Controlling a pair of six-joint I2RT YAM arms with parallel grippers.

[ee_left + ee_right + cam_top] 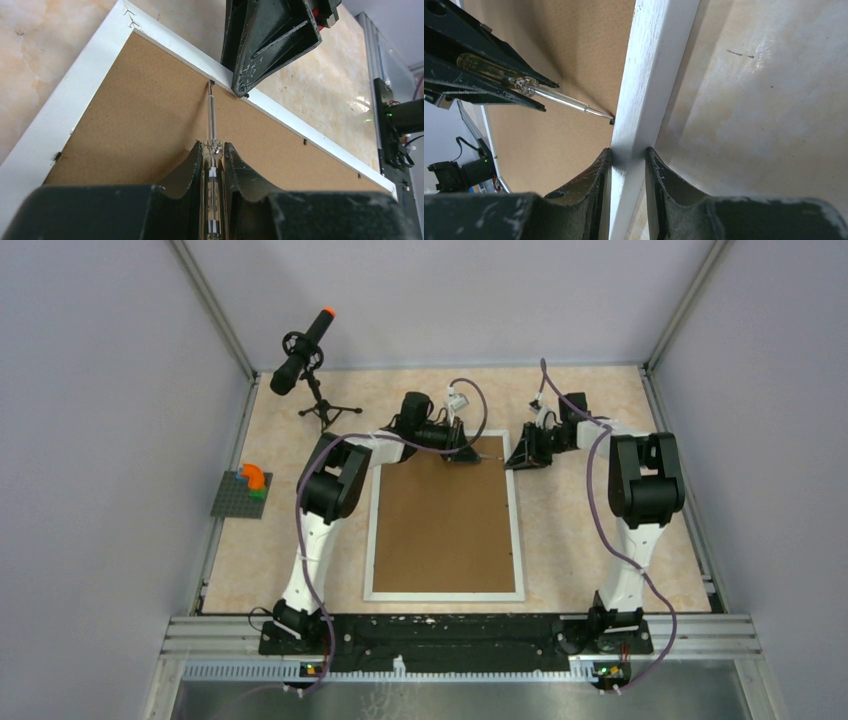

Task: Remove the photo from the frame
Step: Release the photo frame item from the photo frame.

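1. Left hand (214, 150): clamped on a clear-handled screwdriver (212, 115), whose tip is at a retaining tab (212, 82).
2. Right hand (628, 156): clamped across the white right rail of the frame (659, 60).
3. The frame lies face down on the table (580, 540) with the backing board (443, 530) uppermost. The photo is hidden beneath it.
4. The frame is probably light and stiff, the print thin and easily creased. Lift the print by its edges only.

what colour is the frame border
The frame is white around a brown board; clearest in left wrist view.
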